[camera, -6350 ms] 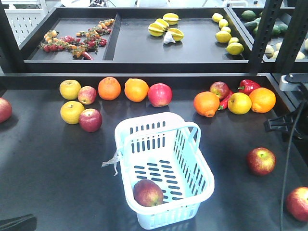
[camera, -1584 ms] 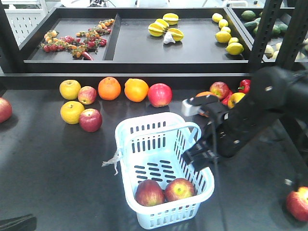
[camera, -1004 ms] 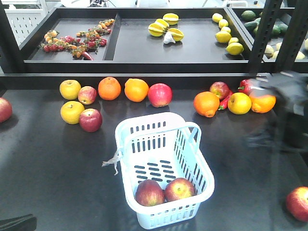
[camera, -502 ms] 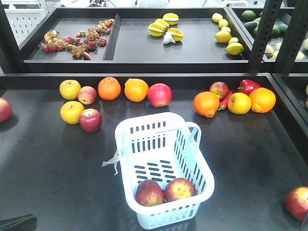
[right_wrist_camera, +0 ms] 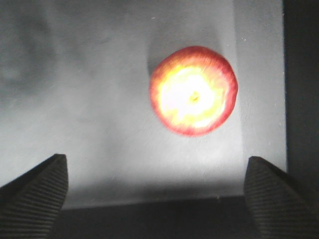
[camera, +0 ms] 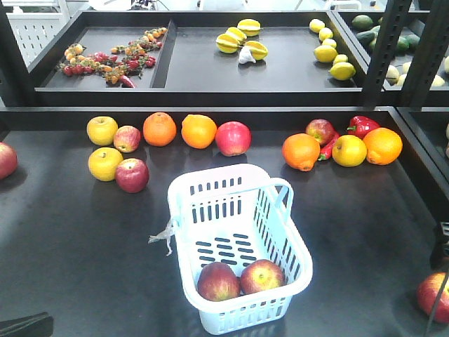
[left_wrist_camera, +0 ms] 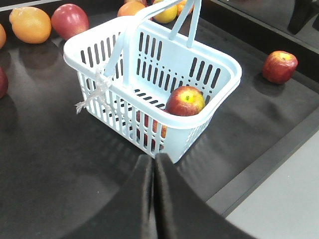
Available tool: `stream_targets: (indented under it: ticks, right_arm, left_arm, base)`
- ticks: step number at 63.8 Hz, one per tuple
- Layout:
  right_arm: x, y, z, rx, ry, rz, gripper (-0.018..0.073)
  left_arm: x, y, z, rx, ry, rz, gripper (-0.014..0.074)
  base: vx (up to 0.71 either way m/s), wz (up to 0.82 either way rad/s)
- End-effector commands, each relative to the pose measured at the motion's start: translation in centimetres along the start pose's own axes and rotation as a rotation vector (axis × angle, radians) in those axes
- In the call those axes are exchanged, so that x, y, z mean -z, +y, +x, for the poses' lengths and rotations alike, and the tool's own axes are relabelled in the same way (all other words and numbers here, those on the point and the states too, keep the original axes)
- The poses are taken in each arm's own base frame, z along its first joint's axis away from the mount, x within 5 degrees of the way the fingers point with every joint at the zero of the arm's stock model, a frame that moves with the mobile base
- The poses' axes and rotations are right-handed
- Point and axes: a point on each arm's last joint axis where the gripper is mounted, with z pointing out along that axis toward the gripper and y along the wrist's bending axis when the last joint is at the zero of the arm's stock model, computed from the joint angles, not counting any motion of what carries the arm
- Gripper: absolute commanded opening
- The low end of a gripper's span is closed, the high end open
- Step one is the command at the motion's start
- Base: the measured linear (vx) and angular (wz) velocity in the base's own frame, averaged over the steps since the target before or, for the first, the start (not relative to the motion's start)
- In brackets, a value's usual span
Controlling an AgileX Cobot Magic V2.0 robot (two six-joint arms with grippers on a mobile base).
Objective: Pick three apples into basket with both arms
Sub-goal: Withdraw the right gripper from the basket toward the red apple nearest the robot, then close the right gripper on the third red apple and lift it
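Observation:
The pale blue basket [camera: 238, 210] stands mid-table with two red apples [camera: 218, 281] [camera: 262, 275] side by side at its near end. A third red apple [camera: 434, 295] lies on the table at the far right. In the right wrist view this apple [right_wrist_camera: 193, 90] sits ahead of my open right gripper [right_wrist_camera: 154, 167], apart from both fingers [right_wrist_camera: 35, 194]. My left gripper [left_wrist_camera: 153, 159] is shut and empty, well to the left of the basket. One apple [left_wrist_camera: 185, 100] shows inside the rim; the loose apple [left_wrist_camera: 279, 66] lies beyond.
Oranges [camera: 199, 130], yellow apples [camera: 102, 130], more red apples [camera: 132, 175] and a red pepper [camera: 362, 126] line the table's back. A raised shelf [camera: 210, 70] with fruit stands behind. A sliver of the right arm [camera: 443, 242] shows at the right edge.
A second apple has come to lie in the basket. The right arm has pulled back from the basket to the right edge, above the loose apple. The left gripper has stayed put.

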Motion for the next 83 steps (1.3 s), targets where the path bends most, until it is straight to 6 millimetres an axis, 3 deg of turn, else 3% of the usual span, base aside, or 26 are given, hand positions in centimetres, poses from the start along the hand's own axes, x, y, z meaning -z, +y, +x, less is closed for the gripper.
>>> stream_targets:
  ticks: [1, 35, 63, 74, 83]
  right_arm:
    - [0.7, -0.5, -0.8, -0.008, -0.057, 0.033, 0.0713]
    - [-5.4, -2.0, -2.4, -0.046, 0.02, 0.068, 0.0677]
    - [-9.0, -2.4, -2.6, -0.052, 0.072, 0.06, 0.0648]
    - [-9.0, -2.4, -2.6, -0.059, 0.071, 0.058, 0.0539]
    - [-8.0, -2.2, -2.7, -0.067, 0.048, 0.053, 0.0361]
  left_arm:
    - [0.3, 0.0, -1.3, 0.022, -0.076, -0.007, -0.0008]
    - [0.3, 0.0, -1.3, 0.022, -0.076, -0.007, -0.0008]
    - [0.3, 0.0, -1.3, 0.023, -0.077, -0.007, -0.0008]
    - [0.3, 0.0, -1.3, 0.023, -0.077, -0.007, -0.0008]
    - [0.3, 0.0, -1.3, 0.023, -0.077, -0.007, -0.0008]
  base:
    - [0.0, 0.0]
    - [0.0, 0.0]
    - [0.0, 0.0]
    - [0.0, 0.0]
    - [0.0, 0.0]
